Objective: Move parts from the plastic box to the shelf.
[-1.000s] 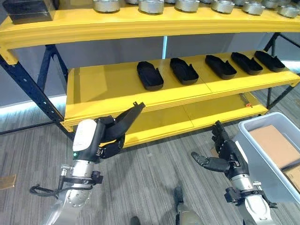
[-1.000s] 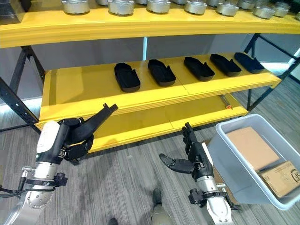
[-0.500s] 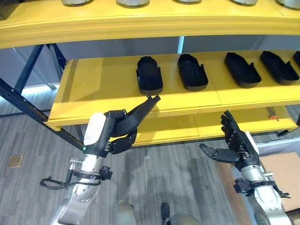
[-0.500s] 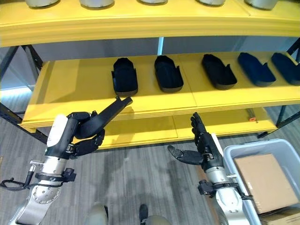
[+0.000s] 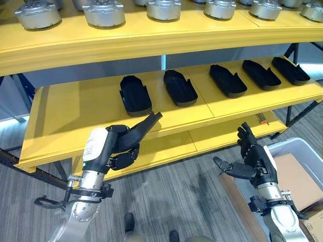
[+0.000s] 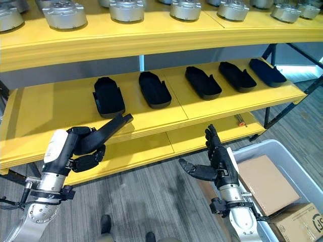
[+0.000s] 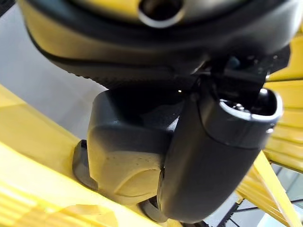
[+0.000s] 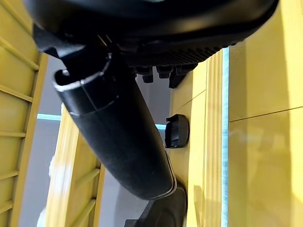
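my left hand (image 5: 117,147) has its fingers curled round a black part (image 5: 143,128), whose tip points up at the front edge of the middle shelf (image 5: 65,108). my right hand (image 5: 252,160) hangs with fingers spread, holding nothing, just left of the plastic box (image 5: 303,146) with cardboard inside. five more black parts (image 5: 135,94) lie in a row on that shelf, metal discs (image 5: 103,12) on the one above.

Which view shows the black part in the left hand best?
The left eye view: the long black part sticks out whole from the left hand towards the middle shelf. The right eye view shows much the same; the left wrist view shows it close.
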{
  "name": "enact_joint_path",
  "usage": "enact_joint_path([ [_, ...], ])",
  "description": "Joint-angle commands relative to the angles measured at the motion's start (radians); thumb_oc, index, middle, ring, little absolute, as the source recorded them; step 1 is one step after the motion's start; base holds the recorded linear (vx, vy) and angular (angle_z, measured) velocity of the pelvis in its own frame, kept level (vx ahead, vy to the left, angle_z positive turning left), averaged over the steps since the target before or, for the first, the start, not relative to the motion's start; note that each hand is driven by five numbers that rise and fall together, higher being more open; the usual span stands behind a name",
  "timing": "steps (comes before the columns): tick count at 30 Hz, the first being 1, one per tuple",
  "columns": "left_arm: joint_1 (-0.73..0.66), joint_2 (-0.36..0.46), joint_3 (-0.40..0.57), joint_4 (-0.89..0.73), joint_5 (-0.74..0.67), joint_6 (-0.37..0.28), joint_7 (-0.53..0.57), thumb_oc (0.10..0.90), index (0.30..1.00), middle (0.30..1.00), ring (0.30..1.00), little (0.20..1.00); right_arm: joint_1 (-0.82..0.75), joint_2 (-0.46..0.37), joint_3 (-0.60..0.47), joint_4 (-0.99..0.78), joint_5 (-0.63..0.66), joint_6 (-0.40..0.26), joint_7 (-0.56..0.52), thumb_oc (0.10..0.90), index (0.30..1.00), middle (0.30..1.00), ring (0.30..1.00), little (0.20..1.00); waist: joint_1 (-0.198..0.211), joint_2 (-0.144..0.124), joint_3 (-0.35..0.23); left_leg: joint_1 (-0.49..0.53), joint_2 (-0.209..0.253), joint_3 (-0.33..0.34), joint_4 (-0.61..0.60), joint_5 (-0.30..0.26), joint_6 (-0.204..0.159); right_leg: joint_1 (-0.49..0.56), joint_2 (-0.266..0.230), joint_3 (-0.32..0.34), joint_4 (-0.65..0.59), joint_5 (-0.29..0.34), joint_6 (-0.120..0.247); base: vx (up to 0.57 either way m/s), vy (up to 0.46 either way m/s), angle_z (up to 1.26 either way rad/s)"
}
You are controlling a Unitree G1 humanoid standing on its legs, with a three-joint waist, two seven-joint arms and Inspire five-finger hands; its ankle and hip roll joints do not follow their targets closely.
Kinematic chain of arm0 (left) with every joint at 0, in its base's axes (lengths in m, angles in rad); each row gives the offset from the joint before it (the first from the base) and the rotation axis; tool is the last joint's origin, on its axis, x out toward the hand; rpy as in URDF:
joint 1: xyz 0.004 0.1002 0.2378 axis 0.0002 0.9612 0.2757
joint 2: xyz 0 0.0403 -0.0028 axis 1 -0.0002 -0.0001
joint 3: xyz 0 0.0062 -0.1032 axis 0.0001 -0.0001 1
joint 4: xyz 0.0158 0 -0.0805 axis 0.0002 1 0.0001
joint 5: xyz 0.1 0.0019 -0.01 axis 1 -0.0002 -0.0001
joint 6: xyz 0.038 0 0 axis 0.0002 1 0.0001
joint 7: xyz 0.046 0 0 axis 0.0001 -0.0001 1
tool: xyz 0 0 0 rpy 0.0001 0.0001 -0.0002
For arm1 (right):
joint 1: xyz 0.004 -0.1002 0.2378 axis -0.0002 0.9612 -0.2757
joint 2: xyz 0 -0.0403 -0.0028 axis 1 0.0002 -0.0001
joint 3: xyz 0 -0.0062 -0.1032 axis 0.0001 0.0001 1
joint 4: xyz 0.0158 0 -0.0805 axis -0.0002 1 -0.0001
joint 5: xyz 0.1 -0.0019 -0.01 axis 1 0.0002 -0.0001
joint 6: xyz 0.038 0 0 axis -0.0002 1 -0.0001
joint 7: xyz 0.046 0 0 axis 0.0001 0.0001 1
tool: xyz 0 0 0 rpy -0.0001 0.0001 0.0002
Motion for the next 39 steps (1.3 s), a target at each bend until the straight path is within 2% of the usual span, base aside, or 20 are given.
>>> enact_joint_path([
  [1, -0.104, 0.029, 0.089, -0.159, 0.004, -0.083, 0.123, 0.4, 0.3, 0.3, 0.3, 0.3, -0.027, -0.025, -0.052, -0.104, -0.002, -0.087, 0.021, 0.9, 1.0, 1.0, 1.0, 1.0, 0.0, 0.008, -0.049, 0.013, 0.003, 0.053, 0.1, -0.083, -0.008, 0.002, -0.266, 0.042, -0.007, 0.004, 0.19, 0.1, 0.214, 0.05],
  [8, -0.145, 0.052, 0.095, -0.158, 0.01, -0.074, 0.15, 0.4, 0.3, 0.3, 0.3, 0.3, -0.03, -0.021, -0.053, -0.103, -0.014, -0.069, 0.029, 0.9, 1.0, 1.0, 1.0, 1.0, -0.001, -0.026, -0.068, -0.019, -0.039, 0.086, 0.23, -0.187, 0.021, 0.009, -0.345, 0.052, -0.032, 0.04, 0.231, 0.08, 0.173, -0.07],
  [13, -0.13, 0.057, 0.115, -0.187, 0.014, -0.076, 0.152, 0.4, 0.3, 0.3, 0.3, 0.3, -0.026, -0.02, -0.059, -0.104, -0.013, -0.065, 0.032, 0.9, 1.0, 1.0, 1.0, 1.0, 0.007, -0.042, -0.077, -0.023, -0.054, 0.091, 0.243, -0.204, 0.03, 0.012, -0.366, 0.043, -0.034, 0.058, 0.246, 0.03, 0.083, -0.04],
  [18, -0.064, 0.06, 0.181, -0.224, 0.018, -0.075, 0.163, 0.4, 0.3, 0.3, 0.3, 0.3, -0.027, -0.017, -0.066, -0.112, -0.019, -0.06, 0.035, 0.9, 1.0, 1.0, 1.0, 1.0, 0.029, -0.06, -0.087, -0.015, -0.069, 0.089, 0.236, -0.215, 0.043, 0.013, -0.381, 0.027, -0.038, 0.089, 0.261, 0.01, 0.056, 0.05],
  [24, -0.048, 0.063, 0.211, -0.191, 0.037, -0.055, 0.183, 0.4, 0.3, 0.3, 0.3, 0.3, -0.034, -0.016, -0.059, -0.103, -0.023, -0.053, 0.038, 0.9, 1.0, 1.0, 1.0, 1.0, 0.044, -0.075, -0.092, -0.016, -0.072, 0.081, 0.242, -0.218, 0.045, 0.019, -0.383, 0.007, -0.029, 0.078, 0.261, 0.0, 0.017, 0.05],
  [29, -0.113, 0.089, 0.175, -0.136, 0.091, -0.032, 0.192, 0.4, 0.3, 0.3, 0.3, 0.3, -0.045, -0.02, -0.047, -0.096, -0.023, -0.049, 0.042, 0.9, 1.0, 1.0, 1.0, 1.0, 0.042, -0.078, -0.094, -0.025, -0.067, 0.068, 0.248, -0.214, 0.037, 0.022, -0.373, -0.005, -0.018, 0.056, 0.253, 0.0, -0.018, 0.12],
  [30, -0.155, 0.107, 0.145, -0.095, 0.123, -0.016, 0.193, 0.4, 0.3, 0.3, 0.3, 0.3, -0.053, -0.024, -0.042, -0.094, -0.012, -0.049, 0.047, 0.9, 1.0, 1.0, 1.0, 1.0, 0.039, -0.076, -0.092, -0.039, -0.059, 0.06, 0.263, -0.212, 0.031, 0.019, -0.363, -0.007, -0.005, 0.03, 0.244, -0.03, -0.07, 0.09],
  [31, -0.2, 0.129, 0.112, -0.056, 0.159, 0.005, 0.187, 0.4, 0.3, 0.3, 0.3, 0.3, -0.072, -0.033, -0.037, -0.091, -0.011, -0.049, 0.049, 0.9, 1.0, 1.0, 1.0, 1.0, 0.038, -0.071, -0.081, -0.058, -0.049, 0.043, 0.287, -0.212, 0.02, 0.009, -0.346, -0.011, 0.022, -0.001, 0.235, -0.04, -0.083, 0.12],
  [35, -0.284, 0.159, 0.077, 0.009, 0.237, 0.042, 0.203, 0.4, 0.3, 0.3, 0.3, 0.3, -0.104, -0.044, -0.035, -0.086, -0.007, -0.05, 0.047, 0.9, 1.0, 1.0, 1.0, 1.0, 0.034, -0.058, -0.051, -0.114, -0.04, 0.004, 0.347, -0.214, 0.003, -0.026, -0.321, -0.012, 0.088, -0.047, 0.218, -0.08, -0.068, 0.19],
  [39, -0.378, 0.179, 0.038, 0.072, 0.272, 0.071, 0.208, 0.4, 0.3, 0.3, 0.3, 0.3, -0.134, -0.05, -0.02, -0.086, -0.003, -0.053, 0.046, 0.9, 1.0, 1.0, 1.0, 1.0, 0.021, -0.039, -0.033, -0.154, -0.037, -0.024, 0.377, -0.213, -0.009, -0.081, -0.305, -0.006, 0.151, -0.072, 0.209, -0.09, -0.034, 0.12],
])
